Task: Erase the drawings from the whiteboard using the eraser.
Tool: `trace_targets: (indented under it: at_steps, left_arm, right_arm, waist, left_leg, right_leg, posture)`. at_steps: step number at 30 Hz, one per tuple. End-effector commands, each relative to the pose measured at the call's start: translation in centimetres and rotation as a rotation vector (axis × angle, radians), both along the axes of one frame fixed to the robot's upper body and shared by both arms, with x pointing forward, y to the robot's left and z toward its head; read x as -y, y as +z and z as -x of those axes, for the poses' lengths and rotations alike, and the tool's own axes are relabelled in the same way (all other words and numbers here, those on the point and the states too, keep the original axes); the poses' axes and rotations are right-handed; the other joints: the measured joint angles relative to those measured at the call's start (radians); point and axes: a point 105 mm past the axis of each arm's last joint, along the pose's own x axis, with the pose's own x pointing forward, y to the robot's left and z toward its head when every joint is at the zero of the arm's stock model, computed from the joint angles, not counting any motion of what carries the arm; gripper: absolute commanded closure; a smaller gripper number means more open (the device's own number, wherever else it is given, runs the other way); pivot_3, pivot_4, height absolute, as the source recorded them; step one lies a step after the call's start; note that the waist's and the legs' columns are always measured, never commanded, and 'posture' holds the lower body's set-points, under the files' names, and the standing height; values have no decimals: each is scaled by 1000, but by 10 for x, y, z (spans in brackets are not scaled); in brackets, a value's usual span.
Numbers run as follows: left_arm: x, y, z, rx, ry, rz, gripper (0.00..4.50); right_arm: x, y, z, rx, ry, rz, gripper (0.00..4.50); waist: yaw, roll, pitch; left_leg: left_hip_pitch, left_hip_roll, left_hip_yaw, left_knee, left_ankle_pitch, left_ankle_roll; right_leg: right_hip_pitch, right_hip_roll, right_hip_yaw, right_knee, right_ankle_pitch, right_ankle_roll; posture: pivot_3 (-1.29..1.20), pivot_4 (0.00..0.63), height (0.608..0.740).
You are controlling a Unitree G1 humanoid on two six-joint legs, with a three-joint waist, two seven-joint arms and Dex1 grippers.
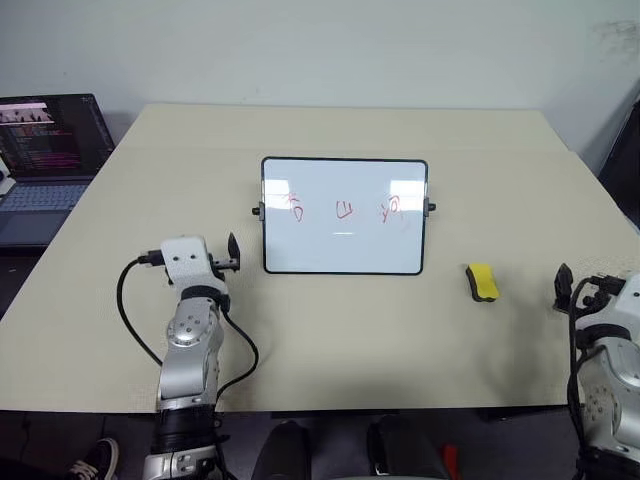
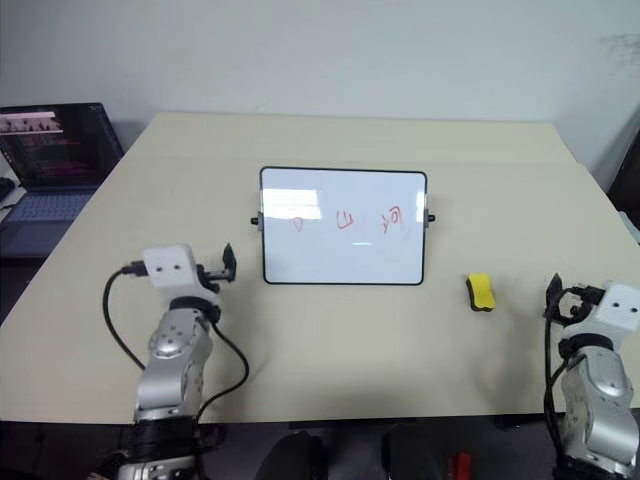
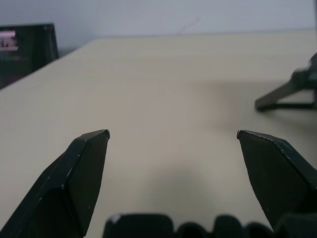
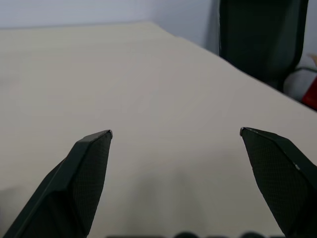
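On the tan surface (image 1: 330, 330) the whiteboard (image 1: 344, 255) stands up in the middle, with three red drawings (image 1: 345, 210) across it. Just to its right lies the yellow eraser (image 1: 483, 282), flat and not touching the board. Near the board's left edge the left pincer (image 3: 173, 135) has its two black fingers wide apart and holds nothing. Over by the right edge, the right pincer (image 4: 176, 133) is wide apart too, near the eraser but not on it. A laptop (image 1: 45, 150) sits far off to the left.

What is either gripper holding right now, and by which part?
Nothing. The left gripper and right gripper are both open and empty. The eraser lies free on the table, right of the whiteboard.
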Motion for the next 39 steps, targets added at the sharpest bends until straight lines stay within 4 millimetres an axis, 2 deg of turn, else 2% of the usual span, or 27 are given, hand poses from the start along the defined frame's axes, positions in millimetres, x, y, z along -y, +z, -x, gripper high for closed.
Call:
trace_targets:
  at_steps: [1,4,8,13,16,18,21,24,26,30,33,35,39]
  left_arm:
    - [-7,18,0,73,42,-13,0]
    - [-14,15,1,69,87,0,0]
    - [-15,24,5,95,65,-16,0]
    - [-35,35,13,119,78,-35,0]
    - [-32,41,12,120,-33,-35,0]
    - [-25,44,8,105,-177,-34,0]
    - [-1,61,-2,53,-519,-79,0]
    - [14,85,-11,28,-751,-162,0]
    - [36,101,-12,32,-893,-188,0]
    - [82,117,-3,11,-1182,-219,0]
    - [114,109,12,-46,-1397,-317,0]
    - [129,102,21,-78,-1505,-359,0]
    - [147,90,36,-125,-1668,-437,0]
  right_arm:
    - [1,14,3,15,4,-27,21]
    - [3,19,2,23,-3,-3,21]
    - [6,42,1,61,13,120,21]
    - [2,53,-4,105,32,128,21]
    - [-12,49,-11,96,117,64,21]
    - [-26,47,-14,101,166,56,21]
    - [-47,57,-12,127,252,23,21]
    - [-77,66,-5,143,372,-3,21]
    - [-93,69,3,131,452,-6,21]
    - [-116,60,11,0,532,36,21]
    - [-114,52,15,-68,498,11,21]
    - [-116,47,16,-106,490,15,21]
    - [-119,45,7,-122,431,8,21]
  waist:
    - [0,0,0]
    - [0,0,0]
    - [0,0,0]
    - [-3,0,0]
    - [-3,0,0]
    - [-2,0,0]
    - [-1,1,0]
    - [6,1,1]
    - [9,1,1]
    - [7,1,1]
    - [5,1,1]
    - [-1,1,1]
    - [-8,1,1]
  left_leg:
    - [0,0,0,0,0,0]
    - [1,-1,0,0,0,0]
    - [0,-1,1,0,0,0]
    - [0,0,1,0,0,0]
    - [1,1,0,0,0,0]
    - [1,1,0,0,0,0]
    - [1,1,1,0,0,0]
    - [0,0,-1,0,0,0]
    - [0,0,-1,0,0,0]
    - [-1,0,1,0,0,0]
    - [-1,0,0,0,0,0]
    - [-1,1,0,0,0,0]
    - [0,1,0,0,0,0]
  right_leg:
    - [0,0,0,0,0,0]
    - [0,0,0,0,0,0]
    - [0,1,1,0,0,1]
    - [0,5,1,-1,0,1]
    - [0,5,1,0,0,0]
    - [0,5,1,0,0,0]
    - [0,6,1,0,0,0]
    - [0,7,-1,0,-1,1]
    - [0,7,-1,-1,-1,1]
    - [0,6,1,-2,-1,1]
    - [0,6,0,-2,-1,1]
    - [-1,7,1,-1,-2,1]
    - [-1,9,1,-1,-3,2]
  posture:
    - [0,150,740]
    - [0,150,740]
    - [0,150,740]
    - [0,150,740]
    - [0,150,740]
    - [0,150,740]
    - [0,150,740]
    - [0,150,740]
    - [0,150,740]
    - [0,150,740]
    - [0,150,740]
    - [0,150,740]
    - [0,150,740]
